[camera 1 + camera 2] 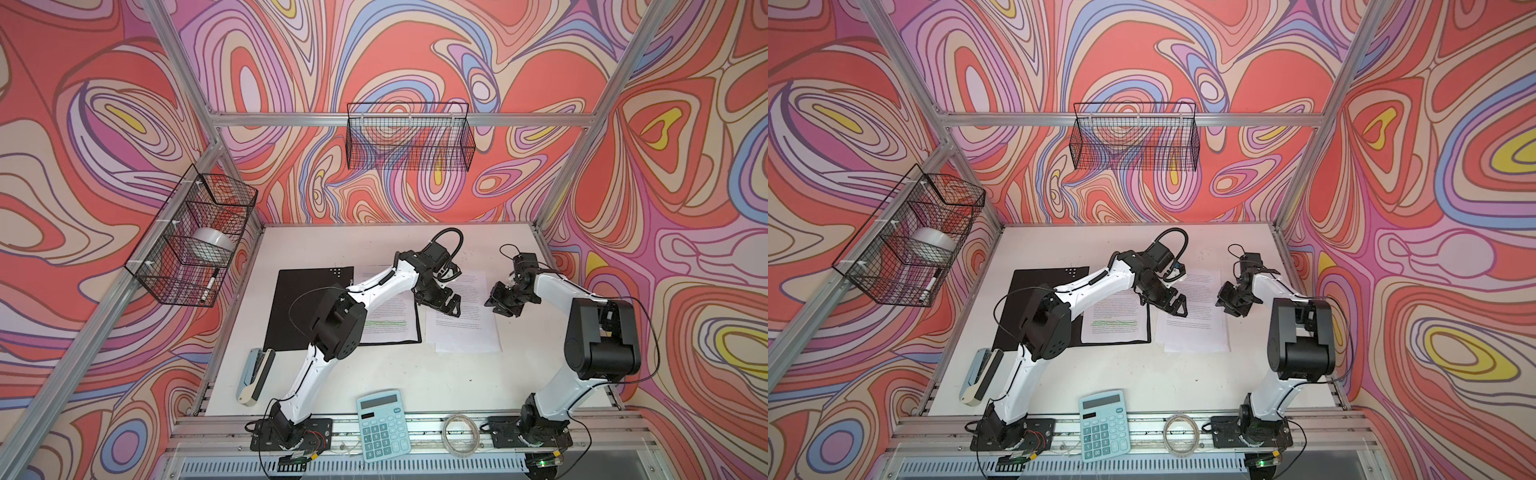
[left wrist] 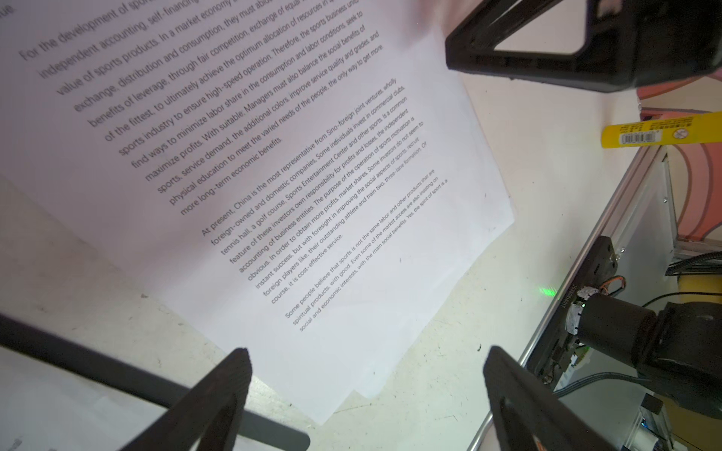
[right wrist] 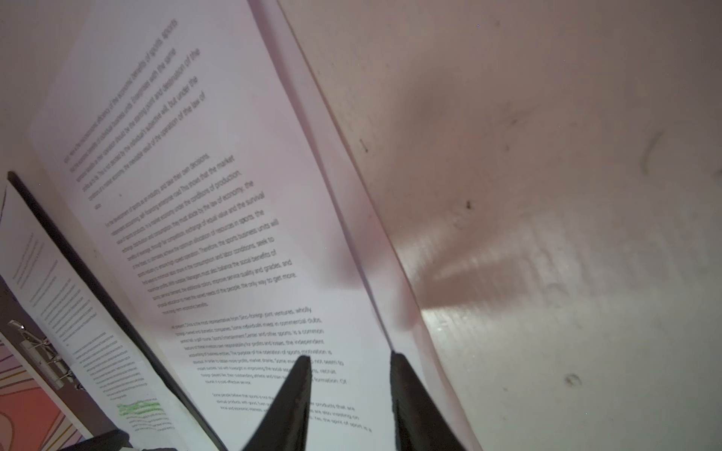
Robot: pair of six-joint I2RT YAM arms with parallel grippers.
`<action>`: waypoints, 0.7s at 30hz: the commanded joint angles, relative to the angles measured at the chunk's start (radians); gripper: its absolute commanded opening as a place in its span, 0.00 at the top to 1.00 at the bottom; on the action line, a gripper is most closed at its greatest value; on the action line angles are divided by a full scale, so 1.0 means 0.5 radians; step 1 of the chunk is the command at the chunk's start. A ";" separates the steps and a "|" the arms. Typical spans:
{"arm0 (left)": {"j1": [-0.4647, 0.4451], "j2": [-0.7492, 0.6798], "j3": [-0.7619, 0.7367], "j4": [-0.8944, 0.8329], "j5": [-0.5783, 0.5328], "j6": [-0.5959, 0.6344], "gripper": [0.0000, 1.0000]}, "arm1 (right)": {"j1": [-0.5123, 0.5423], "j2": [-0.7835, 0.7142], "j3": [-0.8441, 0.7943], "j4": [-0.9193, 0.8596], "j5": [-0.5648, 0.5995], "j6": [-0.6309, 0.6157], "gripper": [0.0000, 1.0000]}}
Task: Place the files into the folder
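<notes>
The folder (image 1: 307, 307) (image 1: 1025, 307) lies open on the table, black inside up. One of the files, a sheet with a green-highlighted passage (image 1: 390, 320) (image 1: 1117, 320) (image 3: 78, 332), rests on its right half. More files (image 1: 461, 324) (image 1: 1196, 328) (image 2: 312, 175) (image 3: 234, 195) lie stacked on the table just right of the folder. My left gripper (image 1: 451, 305) (image 1: 1177, 305) (image 2: 367, 351) is open, low over that stack's left edge. My right gripper (image 1: 496, 305) (image 1: 1225, 305) (image 3: 349, 357) stands partly open at the stack's right edge, with nothing clamped.
A teal calculator (image 1: 384, 424) and a clear tape ring (image 1: 459, 432) sit at the front rail. A stapler (image 1: 255, 376) lies front left of the folder. A wire basket (image 1: 195, 237) hangs on the left frame, another wire basket (image 1: 409, 137) on the back wall.
</notes>
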State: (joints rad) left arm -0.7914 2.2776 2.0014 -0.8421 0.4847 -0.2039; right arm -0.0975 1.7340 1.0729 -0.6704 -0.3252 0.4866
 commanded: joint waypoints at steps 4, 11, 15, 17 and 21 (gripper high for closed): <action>-0.051 0.074 0.053 -0.067 -0.023 -0.006 0.06 | -0.023 0.064 -0.033 0.064 -0.009 -0.045 0.63; -0.059 0.119 0.044 -0.079 -0.071 0.006 0.05 | -0.033 0.166 -0.029 0.088 -0.061 -0.062 0.63; -0.058 0.146 0.049 -0.085 -0.059 0.009 0.05 | -0.035 0.195 -0.026 0.094 -0.080 -0.075 0.62; -0.059 0.161 0.057 -0.089 -0.041 0.009 0.05 | -0.035 0.195 -0.029 0.092 -0.084 -0.094 0.62; -0.059 0.207 0.091 -0.102 -0.011 0.015 0.05 | -0.035 0.169 -0.038 0.106 -0.156 -0.150 0.63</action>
State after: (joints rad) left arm -0.8112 2.3451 2.0178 -0.8566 0.4675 -0.2031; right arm -0.1127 1.7950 1.0676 -0.6186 -0.3878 0.4442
